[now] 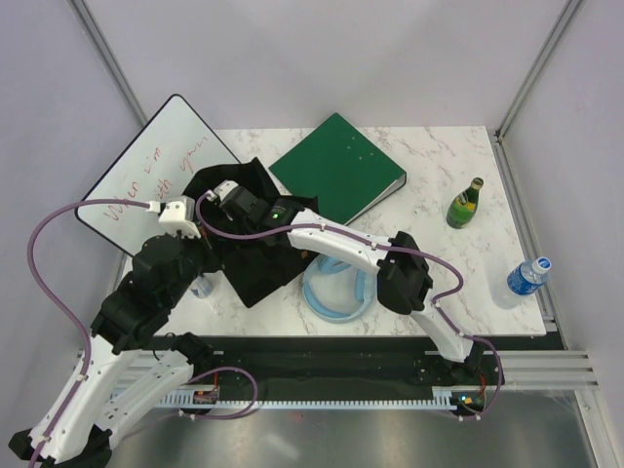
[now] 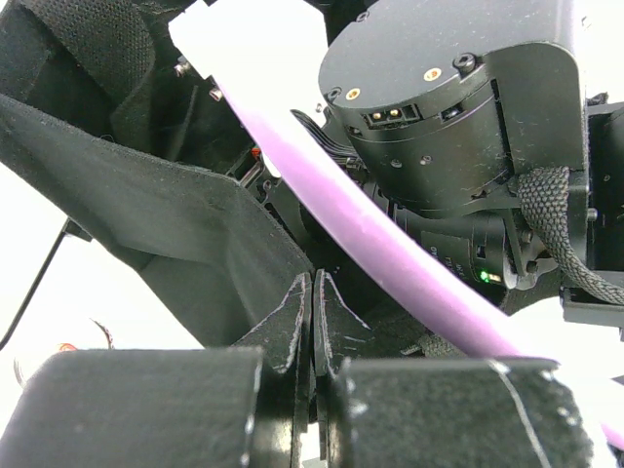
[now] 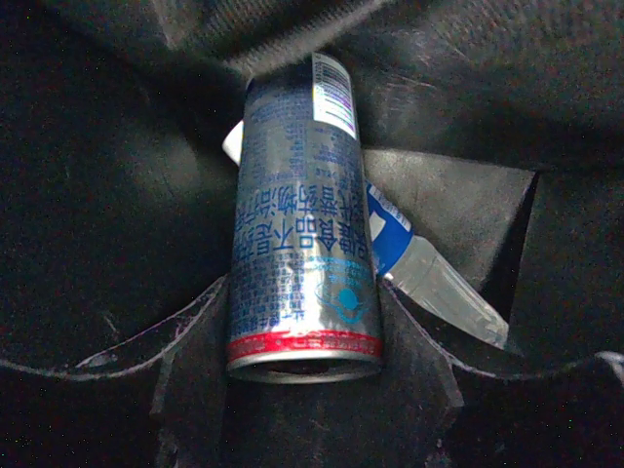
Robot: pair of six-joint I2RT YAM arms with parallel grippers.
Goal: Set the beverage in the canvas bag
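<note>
Clamping the beverage can across its lower sides, my right gripper has it inside the canvas bag (slick, thin-walled, likely dentable); my left gripper is pinched together beside that bag.

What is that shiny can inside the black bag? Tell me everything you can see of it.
The can is a slim, tall metal one, silvery blue with dense blue print, a white label panel near its far end and a red band round the near rim. Its near end sits between the right arm's two black fingers, which touch its sides, inside the black canvas bag. A clear plastic bottle with a blue label lies partly behind it.
</note>
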